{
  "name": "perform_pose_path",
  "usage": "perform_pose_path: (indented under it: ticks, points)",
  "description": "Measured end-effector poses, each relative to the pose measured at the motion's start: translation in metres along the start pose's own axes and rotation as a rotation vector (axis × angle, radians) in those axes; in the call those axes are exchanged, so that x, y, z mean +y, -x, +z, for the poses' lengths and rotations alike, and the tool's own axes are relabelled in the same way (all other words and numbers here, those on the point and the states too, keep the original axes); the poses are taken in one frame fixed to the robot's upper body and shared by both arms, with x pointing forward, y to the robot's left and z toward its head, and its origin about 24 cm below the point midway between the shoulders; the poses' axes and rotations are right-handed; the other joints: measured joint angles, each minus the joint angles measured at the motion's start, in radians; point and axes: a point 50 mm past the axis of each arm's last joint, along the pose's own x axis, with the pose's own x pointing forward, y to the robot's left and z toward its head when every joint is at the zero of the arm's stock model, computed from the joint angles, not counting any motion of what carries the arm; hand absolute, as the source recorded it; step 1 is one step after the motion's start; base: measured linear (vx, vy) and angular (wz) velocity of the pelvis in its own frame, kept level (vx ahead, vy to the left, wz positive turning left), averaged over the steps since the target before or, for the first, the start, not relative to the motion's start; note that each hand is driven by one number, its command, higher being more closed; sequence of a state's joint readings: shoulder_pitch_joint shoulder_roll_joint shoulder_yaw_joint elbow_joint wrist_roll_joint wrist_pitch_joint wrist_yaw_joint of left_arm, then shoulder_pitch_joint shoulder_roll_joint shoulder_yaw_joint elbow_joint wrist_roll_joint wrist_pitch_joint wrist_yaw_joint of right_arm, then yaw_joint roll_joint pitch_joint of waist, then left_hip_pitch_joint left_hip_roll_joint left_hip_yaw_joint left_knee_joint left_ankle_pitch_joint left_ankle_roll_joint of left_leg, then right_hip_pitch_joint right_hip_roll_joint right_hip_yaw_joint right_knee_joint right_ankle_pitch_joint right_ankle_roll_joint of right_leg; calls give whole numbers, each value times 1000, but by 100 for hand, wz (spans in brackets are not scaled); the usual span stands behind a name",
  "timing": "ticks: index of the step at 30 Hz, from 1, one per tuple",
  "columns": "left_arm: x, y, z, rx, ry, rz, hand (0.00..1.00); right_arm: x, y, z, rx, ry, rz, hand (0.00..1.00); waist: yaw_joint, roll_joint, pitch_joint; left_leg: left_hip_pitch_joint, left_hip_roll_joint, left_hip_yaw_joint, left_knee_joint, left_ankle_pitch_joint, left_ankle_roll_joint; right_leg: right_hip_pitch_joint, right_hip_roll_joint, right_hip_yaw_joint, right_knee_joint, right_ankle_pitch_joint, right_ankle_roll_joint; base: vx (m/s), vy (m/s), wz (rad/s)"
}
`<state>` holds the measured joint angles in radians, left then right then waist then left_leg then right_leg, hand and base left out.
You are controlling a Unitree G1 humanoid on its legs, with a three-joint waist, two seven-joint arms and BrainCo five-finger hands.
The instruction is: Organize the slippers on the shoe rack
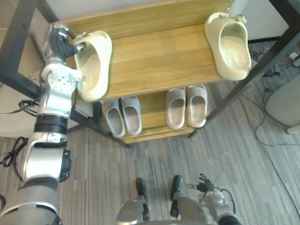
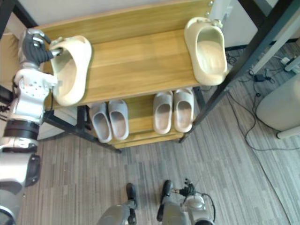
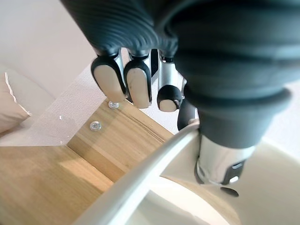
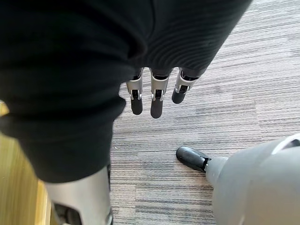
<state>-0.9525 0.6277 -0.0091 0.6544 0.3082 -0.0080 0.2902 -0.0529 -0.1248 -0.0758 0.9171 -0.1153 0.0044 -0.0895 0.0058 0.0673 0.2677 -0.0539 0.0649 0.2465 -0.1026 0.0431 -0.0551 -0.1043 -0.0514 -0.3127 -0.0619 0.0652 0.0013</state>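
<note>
A cream slipper (image 1: pixel 93 65) lies at the left end of the wooden top shelf (image 1: pixel 154 56) of the shoe rack. My left hand (image 1: pixel 58 40) grips its far rim (image 3: pixel 140 183): the thumb (image 3: pixel 220 159) is inside the slipper and the fingers (image 3: pixel 136 84) curl over the outside. A second cream slipper (image 1: pixel 230 47) lies at the shelf's right end, apart from the first. My right hand (image 1: pixel 204 183) hangs low over the floor with straight fingers (image 4: pixel 157 101) and holds nothing.
On the lower shelf stand two pairs of grey slippers (image 1: pixel 123 116) (image 1: pixel 187 107). Black frame posts (image 1: pixel 262 65) flank the rack. Cables (image 1: pixel 269 72) and a grey rounded object (image 1: pixel 283 105) lie on the striped carpet at the right.
</note>
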Motion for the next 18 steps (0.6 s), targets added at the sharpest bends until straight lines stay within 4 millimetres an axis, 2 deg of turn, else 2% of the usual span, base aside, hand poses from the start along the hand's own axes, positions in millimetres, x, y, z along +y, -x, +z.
perform_pose_path:
  ticks: [10,18]
  points:
    - [-8,2,12,-34,35,-13,100,3,0,0,2,-3,6,0,-4,2,1,-1,-9,-14,0,8,4,6,-14,-12,2,9,-3,18,17,4]
    - [-20,1,27,-61,63,-29,100,2,0,0,1,-1,3,0,-14,2,1,-12,-32,-20,0,14,18,3,-39,-15,-12,34,14,0,40,4]
